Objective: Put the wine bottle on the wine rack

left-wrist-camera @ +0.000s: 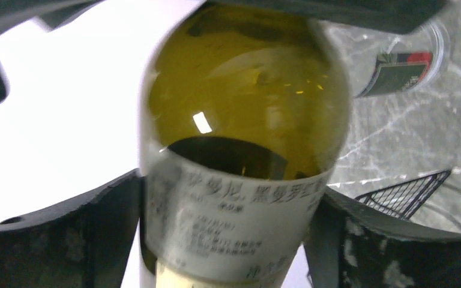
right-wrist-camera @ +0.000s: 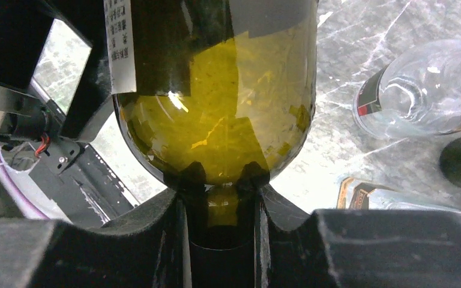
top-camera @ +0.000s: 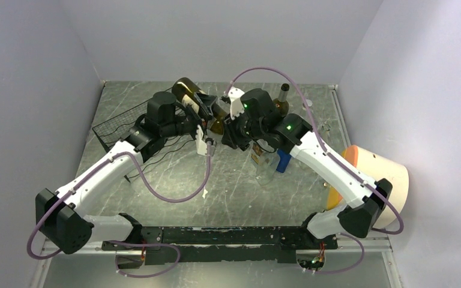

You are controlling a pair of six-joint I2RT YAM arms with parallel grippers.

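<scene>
Wine bottle [top-camera: 193, 96] right of wine rack [top-camera: 115, 127]

The top view is evenly and softly lit from overhead. Its pale walls [top-camera: 36, 90] look flat grey-violet, the table [top-camera: 234, 186] carries only faint shadows, and the focus is crisp with little edge distortion. In the left wrist view the background from 8 to 12 o'clock is blown out to pure white. The bottle [left-wrist-camera: 246, 90] is blurred, its label [left-wrist-camera: 228, 228] smeared, with a small glint at centre. The fingers [left-wrist-camera: 66, 240] at 5 and 7 o'clock are dark and soft. In the right wrist view backlit glass glows amber with a glint near centre, washed-out patches sit at 7 and 9 o'clock, and the foreground is out of focus.
</scene>
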